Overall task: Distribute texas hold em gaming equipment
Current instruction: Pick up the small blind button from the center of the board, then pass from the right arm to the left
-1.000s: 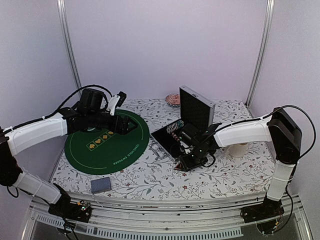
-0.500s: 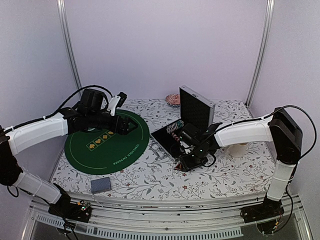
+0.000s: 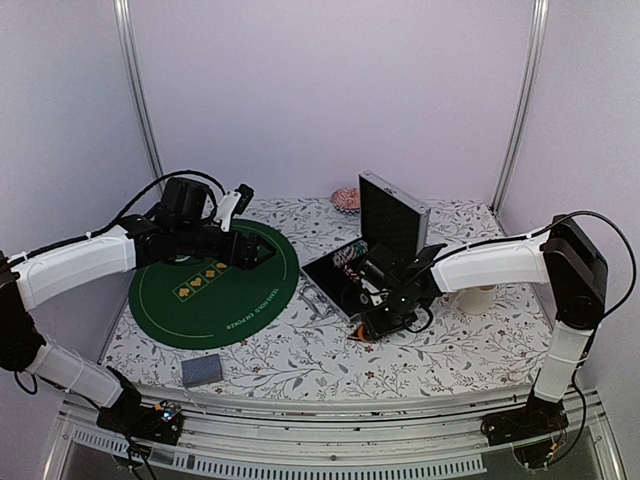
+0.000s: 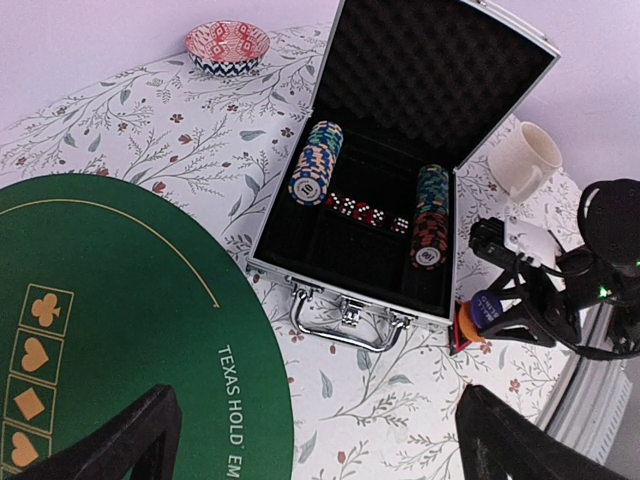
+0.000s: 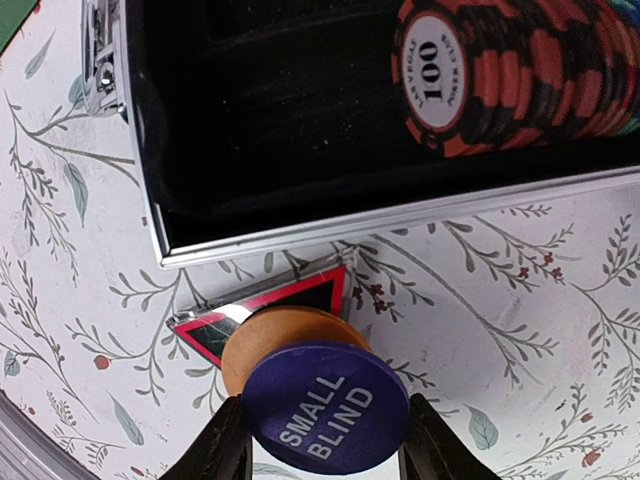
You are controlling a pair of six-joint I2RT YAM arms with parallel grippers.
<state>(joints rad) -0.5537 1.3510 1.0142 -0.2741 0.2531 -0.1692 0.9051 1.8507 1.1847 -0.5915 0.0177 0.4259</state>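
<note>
My right gripper (image 5: 322, 440) is shut on a purple round button marked SMALL BLIND (image 5: 325, 410), just above the tablecloth beside the case's near right corner. An orange round button (image 5: 280, 335) sits stacked right behind it; whether the fingers clamp it too I cannot tell. Under them lies a black and red triangular piece (image 5: 300, 292). Striped poker chips lie in rows inside the open silver case (image 4: 350, 292): one row at the left (image 4: 316, 165), one at the right (image 4: 430, 225). A grey-blue deck of cards (image 3: 202, 370) lies near the front edge. My left gripper (image 4: 315, 440) hangs open over the green mat's edge.
The round green Texas Hold'em mat (image 4: 100, 320) covers the left of the table. Red dice (image 4: 365, 212) lie in the case, whose lid stands upright. A cream mug (image 4: 525, 160) stands right of the case. A patterned bowl (image 4: 227, 45) sits at the back.
The right gripper has edged slightly up with the buttons. The left arm has not moved.
</note>
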